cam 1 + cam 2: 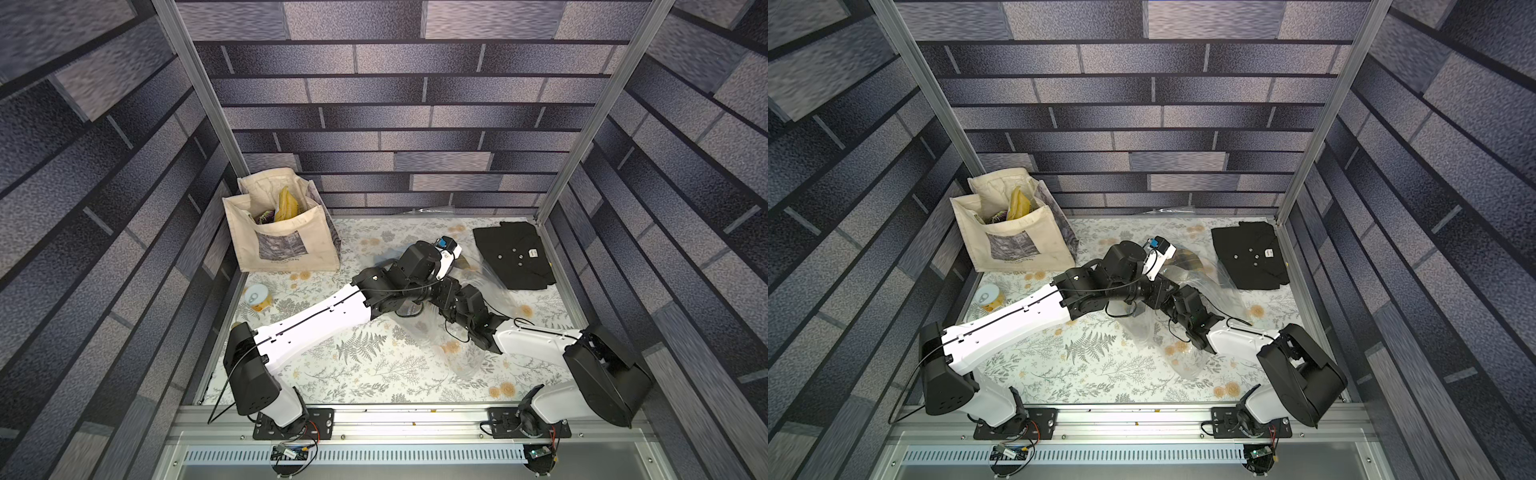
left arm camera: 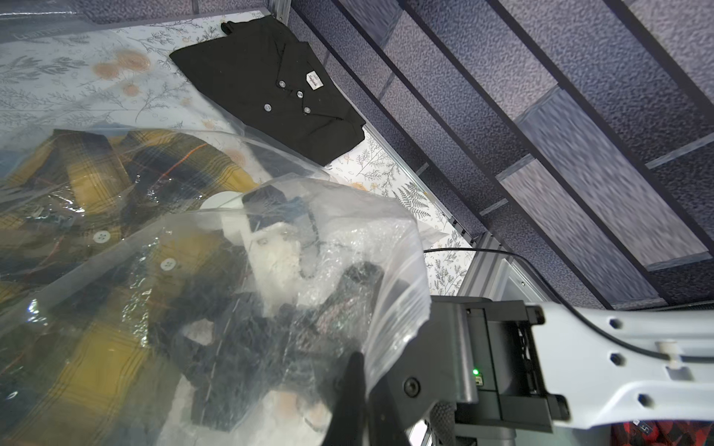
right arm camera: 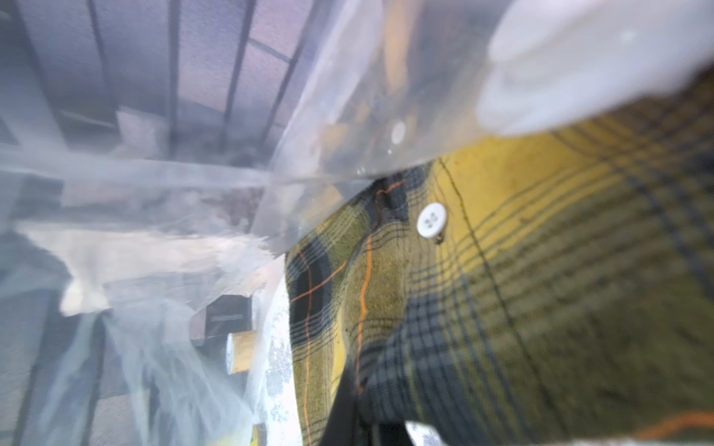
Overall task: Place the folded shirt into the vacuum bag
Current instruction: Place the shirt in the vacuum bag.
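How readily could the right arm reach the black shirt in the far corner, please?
Probably not yet: its fingers are inside the vacuum bag, shut on the plaid shirt, and the left arm crosses over it. The black shirt itself lies uncovered.

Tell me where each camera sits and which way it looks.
Both top views: high above the front, looking down on the table, left arm and right arm.
Left wrist: on the left arm, facing vacuum bag and black shirt; shows left gripper, right arm.
Right wrist: inside the bag, facing the plaid shirt; right gripper barely shows.
Shared: both wrist views see the plaid shirt.
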Controlling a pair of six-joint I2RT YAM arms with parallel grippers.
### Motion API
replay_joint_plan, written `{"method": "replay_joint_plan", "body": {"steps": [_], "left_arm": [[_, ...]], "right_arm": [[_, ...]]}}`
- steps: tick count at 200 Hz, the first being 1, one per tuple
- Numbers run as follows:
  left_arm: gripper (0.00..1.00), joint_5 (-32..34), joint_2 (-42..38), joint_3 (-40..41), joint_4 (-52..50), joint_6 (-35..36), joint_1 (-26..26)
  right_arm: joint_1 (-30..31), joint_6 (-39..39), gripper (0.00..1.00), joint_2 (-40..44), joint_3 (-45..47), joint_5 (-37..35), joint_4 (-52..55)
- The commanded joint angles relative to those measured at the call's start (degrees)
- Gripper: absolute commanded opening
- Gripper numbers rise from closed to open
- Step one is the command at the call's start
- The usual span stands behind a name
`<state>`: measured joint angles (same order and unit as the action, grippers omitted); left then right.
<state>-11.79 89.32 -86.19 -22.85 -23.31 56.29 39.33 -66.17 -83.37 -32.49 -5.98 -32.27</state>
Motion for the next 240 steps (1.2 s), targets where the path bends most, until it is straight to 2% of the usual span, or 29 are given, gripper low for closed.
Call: {"method": "replay_joint_plan", "body": {"steps": [1,18,40,58,69,88,119,143,166,187,216,240], "left_arm": [[0.05,-0.86,0.24,0.33,-4.9,1.25,0.74],[0.05,-0.89,0.37,0.06,-4.84,1.4,0.74],[0.05,-0.96,0.43,-0.33,-5.12,1.58,0.73],[0.05,-1.16,0.15,-0.25,-5.27,1.65,0.74],[0.05,-1.39,-0.1,-0.12,-5.22,1.54,0.73],[0.05,-1.21,-0.37,0.05,-5.48,1.67,0.61],[0.05,0.24,-1.87,1.93,-6.26,1.81,-1.13],[0.05,-0.07,-3.91,3.9,-5.71,1.68,-3.1],[0.05,-0.73,-4.76,4.24,-5.67,1.95,-3.69],[0.05,-1.29,-4.86,4.44,-5.54,2.13,-3.47],[0.05,-1.22,-5.35,5.22,-5.3,2.14,-3.2],[0.05,-1.14,-5.82,5.94,-5.12,1.95,-3.12]], "right_arm": [[-0.16,2.96,0.0,-3.67,-2.67,-3.71,-16.48],[0.31,1.96,0.0,-10.67,-4.25,-3.5,-16.32],[2.2,-0.13,0.0,-19.0,-3.86,-4.8,-22.8],[2.55,-1.57,0.0,-22.05,-3.15,-6.28,-25.44],[2.51,-1.82,0.04,-22.38,-3.39,-6.48,-23.9],[2.33,-2.07,0.28,-21.06,-4.77,-5.3,-16.6],[1.55,-4.93,0.59,-15.5,-1.7,-3.08,-10.43],[0.13,-5.02,0.68,-8.76,0.25,-2.2,2.17],[-2.29,-3.07,0.68,-3.94,0.23,-3.01,12.6],[-4.46,-1.49,0.63,-3.78,-2.31,-2.97,18.93],[-5.23,-0.68,0.49,-6.59,-4.79,-4.42,18.28],[-5.23,-0.17,0.31,-10.28,-6.72,-5.8,13.44]]}}
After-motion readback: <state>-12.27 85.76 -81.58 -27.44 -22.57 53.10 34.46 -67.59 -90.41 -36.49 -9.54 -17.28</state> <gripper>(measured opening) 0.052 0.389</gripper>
